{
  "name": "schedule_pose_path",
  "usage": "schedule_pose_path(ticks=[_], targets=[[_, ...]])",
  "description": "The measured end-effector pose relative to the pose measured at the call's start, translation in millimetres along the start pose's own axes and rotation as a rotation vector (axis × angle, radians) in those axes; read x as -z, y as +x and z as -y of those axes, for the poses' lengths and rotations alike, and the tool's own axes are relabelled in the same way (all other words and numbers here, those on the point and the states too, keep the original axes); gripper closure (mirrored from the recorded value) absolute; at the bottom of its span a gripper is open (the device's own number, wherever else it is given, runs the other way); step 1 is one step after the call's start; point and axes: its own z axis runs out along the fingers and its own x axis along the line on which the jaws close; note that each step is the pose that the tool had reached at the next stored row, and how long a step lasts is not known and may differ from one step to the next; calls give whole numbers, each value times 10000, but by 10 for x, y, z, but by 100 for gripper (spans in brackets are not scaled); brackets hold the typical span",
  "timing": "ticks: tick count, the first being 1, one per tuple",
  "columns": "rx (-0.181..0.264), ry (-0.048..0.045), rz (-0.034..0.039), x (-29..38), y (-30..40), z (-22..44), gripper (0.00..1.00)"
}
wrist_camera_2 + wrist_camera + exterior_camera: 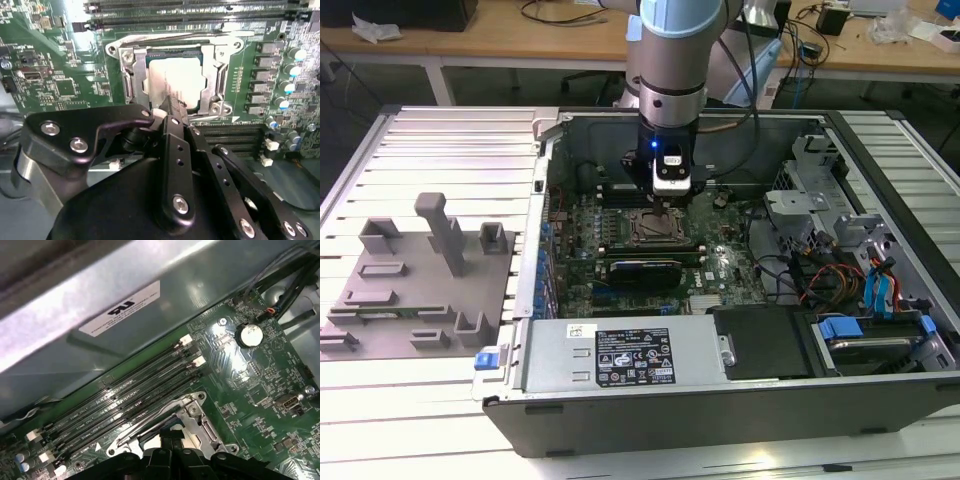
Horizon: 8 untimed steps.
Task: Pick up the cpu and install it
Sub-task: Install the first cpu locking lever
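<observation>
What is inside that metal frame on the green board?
A silvery cpu lies inside the socket frame, the gripper at its edge. Whatever is beneath the chip is covered.

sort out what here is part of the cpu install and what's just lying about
Part of the job:
- cpu, lying in the socket
- socket with its metal frame
- gripper, right above the cpu

Just lying about:
- grey fixture blocks outside the case
- memory slots
- blue cables
- power supply
</observation>
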Motion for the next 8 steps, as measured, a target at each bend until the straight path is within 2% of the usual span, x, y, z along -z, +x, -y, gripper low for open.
schedule_pose_path(ticks=[1,2,3,4,5,6,8], targets=[[1,26,17,-1,0,-1,89],[9,152,95,-2,0,-1,89],[27,313,188,-1,0,-1,89],[56,521,310,-1,0,0,89],[77,662,393,0,0,0,89],[112,746,447,-1,0,0,89],[436,736,449,-2,0,-1,89]])
